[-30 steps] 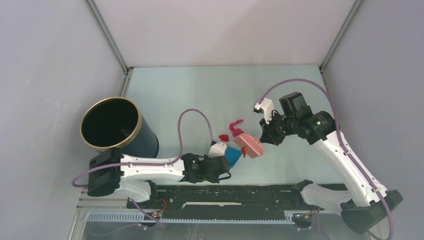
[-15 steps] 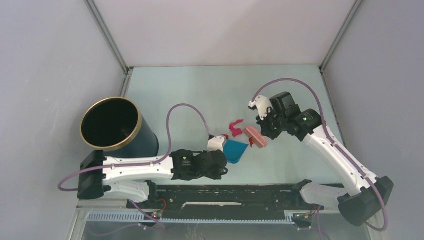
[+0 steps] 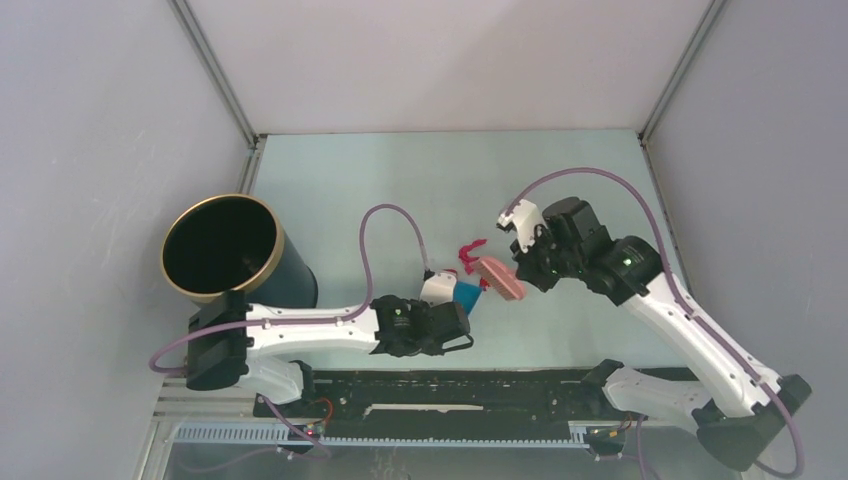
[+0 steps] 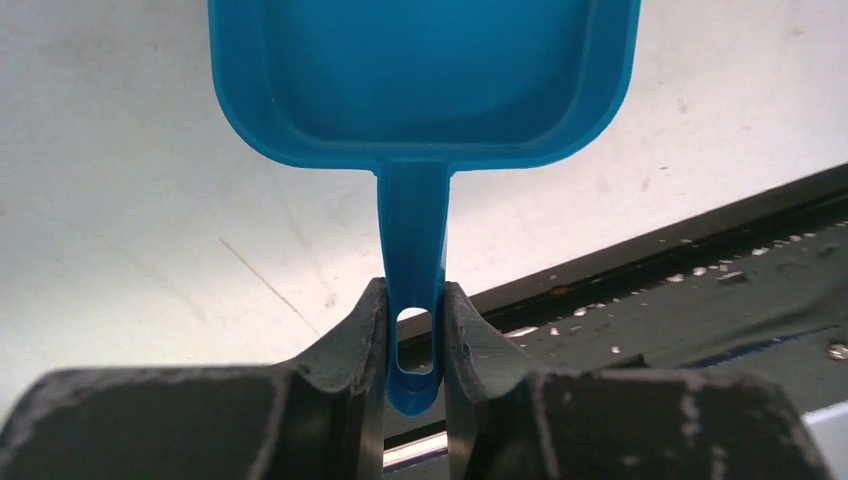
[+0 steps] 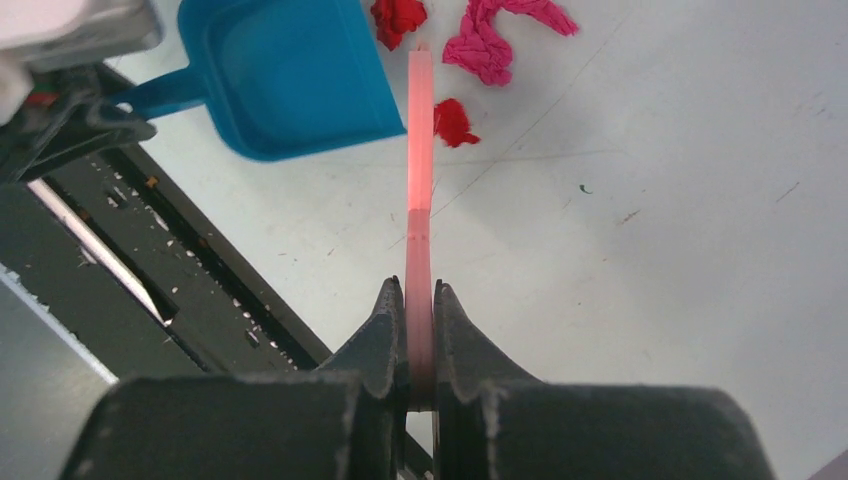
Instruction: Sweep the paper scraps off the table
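**Blue dustpan (image 5: 290,80) and pink brush (image 5: 419,150) meet beside the paper scraps (image 3: 470,252)**

Near the middle of the pale green worktop (image 3: 400,190), the two tools sit close together between the arms. The left gripper (image 4: 415,345) is closed narrowly on the dustpan's thin handle, and the pan lies out ahead of it on the worktop. The right gripper (image 5: 419,310) pinches the brush handle (seen edge-on from the right wrist), and the brush's far end reaches in among the scraps.

In the right wrist view, a magenta twist (image 5: 505,30) lies just right of the brush tip. A red bit (image 5: 398,15) sits just left of the tip, at the corner of the pan. A smaller red bit (image 5: 453,120) lies against the brush's right side or just beside it; I cannot tell which. The brush runs just beside the pan's nearest edge.

A black bin with a gold rim (image 3: 225,250) stands at the worktop's left edge, well apart from the scraps.
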Available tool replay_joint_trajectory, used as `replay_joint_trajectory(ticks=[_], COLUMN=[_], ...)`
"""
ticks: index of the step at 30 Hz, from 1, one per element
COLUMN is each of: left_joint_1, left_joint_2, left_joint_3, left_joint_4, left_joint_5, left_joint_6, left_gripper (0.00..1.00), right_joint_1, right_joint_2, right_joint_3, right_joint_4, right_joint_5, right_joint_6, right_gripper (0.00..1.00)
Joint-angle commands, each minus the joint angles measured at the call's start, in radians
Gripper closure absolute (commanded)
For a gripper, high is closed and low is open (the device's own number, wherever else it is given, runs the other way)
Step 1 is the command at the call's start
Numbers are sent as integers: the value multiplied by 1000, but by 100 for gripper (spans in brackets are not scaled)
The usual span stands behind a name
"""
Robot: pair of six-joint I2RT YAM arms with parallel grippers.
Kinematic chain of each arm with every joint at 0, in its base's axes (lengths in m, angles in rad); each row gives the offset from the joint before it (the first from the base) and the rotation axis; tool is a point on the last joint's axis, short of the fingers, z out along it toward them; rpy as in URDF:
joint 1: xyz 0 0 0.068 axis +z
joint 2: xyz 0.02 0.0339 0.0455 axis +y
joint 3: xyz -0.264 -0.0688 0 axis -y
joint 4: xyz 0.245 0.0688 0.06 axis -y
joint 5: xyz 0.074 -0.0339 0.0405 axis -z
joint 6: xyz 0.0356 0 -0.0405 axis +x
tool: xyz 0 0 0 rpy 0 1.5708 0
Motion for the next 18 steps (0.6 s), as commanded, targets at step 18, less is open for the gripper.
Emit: replay_joint_trajectory(ticks=[18], left_joint_1=[2], left_joint_2=[-105], left_joint_3=[-11], left_joint_4=[-250], left_joint_5=[109], left_joint_6=[71], left_gripper=[100], right_joint_1=[-141], right_joint_2=[218], right_joint_3=[188], right_joint_4=[193], right_joint_5=[181], right_joint_6=[-199], right_gripper=[100])
